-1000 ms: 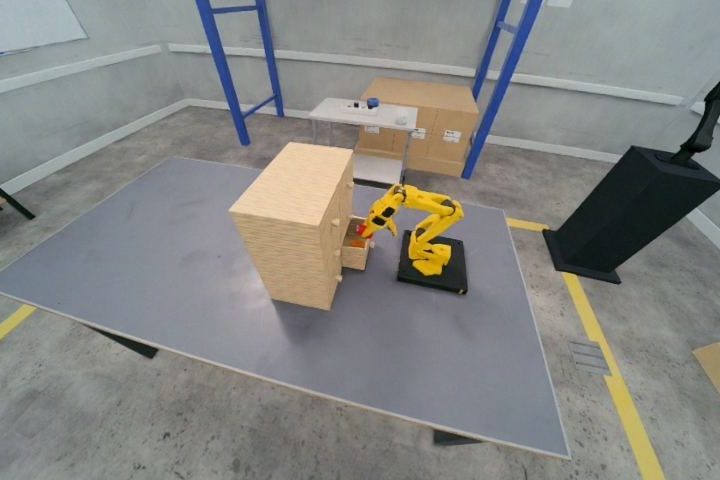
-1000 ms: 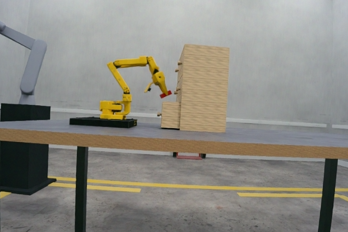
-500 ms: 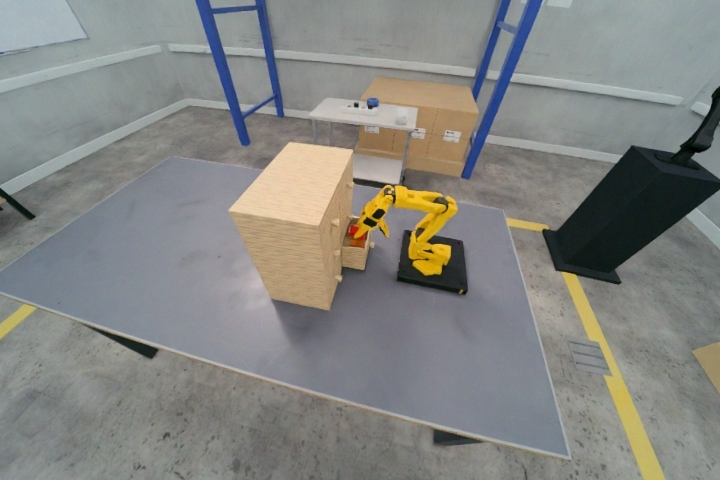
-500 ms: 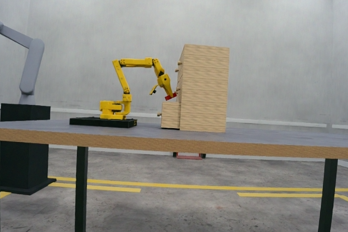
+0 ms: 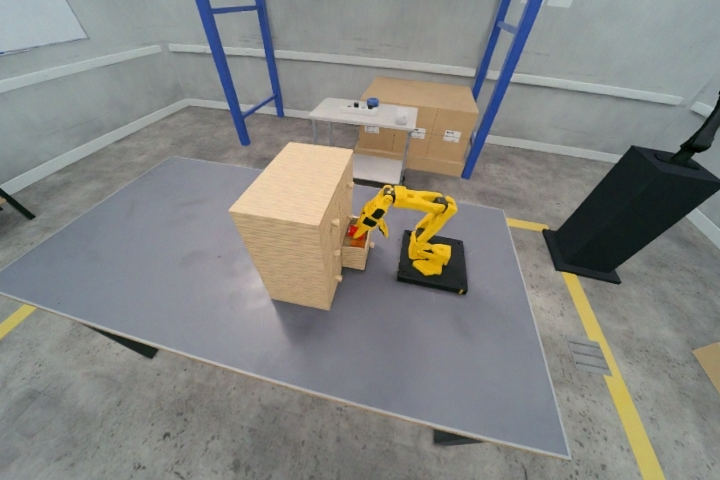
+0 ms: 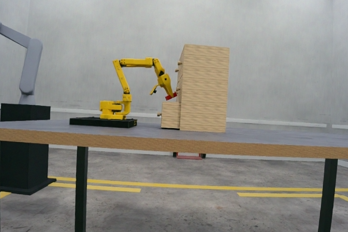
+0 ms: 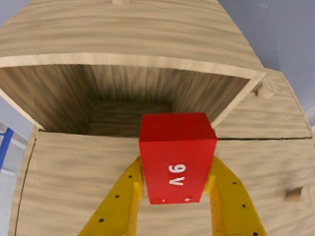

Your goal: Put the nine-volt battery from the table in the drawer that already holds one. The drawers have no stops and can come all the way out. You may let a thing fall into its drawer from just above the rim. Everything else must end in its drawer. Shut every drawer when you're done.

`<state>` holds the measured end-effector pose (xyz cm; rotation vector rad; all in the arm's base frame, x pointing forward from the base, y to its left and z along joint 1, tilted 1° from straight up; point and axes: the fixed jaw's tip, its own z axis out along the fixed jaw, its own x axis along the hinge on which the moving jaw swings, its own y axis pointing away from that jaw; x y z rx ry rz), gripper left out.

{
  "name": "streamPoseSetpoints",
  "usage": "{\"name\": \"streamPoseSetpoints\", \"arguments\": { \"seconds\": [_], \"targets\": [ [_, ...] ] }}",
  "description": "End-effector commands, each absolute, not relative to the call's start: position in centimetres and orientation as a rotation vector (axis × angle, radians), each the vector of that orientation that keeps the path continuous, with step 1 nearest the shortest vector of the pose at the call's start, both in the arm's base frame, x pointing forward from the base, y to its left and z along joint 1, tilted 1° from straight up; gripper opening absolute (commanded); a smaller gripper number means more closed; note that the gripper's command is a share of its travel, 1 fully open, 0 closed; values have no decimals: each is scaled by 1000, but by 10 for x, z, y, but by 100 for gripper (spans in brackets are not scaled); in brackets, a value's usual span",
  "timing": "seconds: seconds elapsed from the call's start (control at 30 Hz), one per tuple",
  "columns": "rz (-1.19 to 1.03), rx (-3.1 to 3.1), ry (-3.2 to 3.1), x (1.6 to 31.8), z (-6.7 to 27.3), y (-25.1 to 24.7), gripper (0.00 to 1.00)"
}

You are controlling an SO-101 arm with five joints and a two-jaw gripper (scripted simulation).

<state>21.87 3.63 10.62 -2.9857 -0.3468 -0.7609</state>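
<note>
My gripper [image 5: 355, 232] [image 6: 169, 94] [image 7: 176, 183] is shut on a red nine-volt battery [image 5: 351, 229] [image 6: 170, 96] [image 7: 177, 147] marked "9V". It holds the battery just above the rim of the open bottom drawer [image 5: 356, 255] [image 6: 170, 114] [image 7: 132, 61] of the wooden cabinet [image 5: 293, 220] [image 6: 204, 87]. The drawer is pulled partly out toward the arm. In the top view an orange-red thing [image 5: 361, 242] shows inside it, below the held battery. In the wrist view the battery hides part of the drawer's floor. The other drawers are shut.
The arm's black base plate [image 5: 435, 274] [image 6: 103, 122] lies right of the cabinet on the grey table [image 5: 145, 266] [image 6: 152, 142]. A black pedestal [image 5: 627, 215] stands off the table to the right. Shut drawer knobs [image 5: 338, 277] stick out of the cabinet front.
</note>
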Motion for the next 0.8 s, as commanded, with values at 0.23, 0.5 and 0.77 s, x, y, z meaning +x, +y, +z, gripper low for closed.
{"name": "streamPoseSetpoints", "arguments": {
  "seconds": [0.23,0.5,0.77],
  "targets": [
    [-778,-2972,-353,222,109,40,0],
    [-778,-2971,-355,223,110,41,0],
    [-778,-2971,-355,223,110,41,0]
  ]
}}
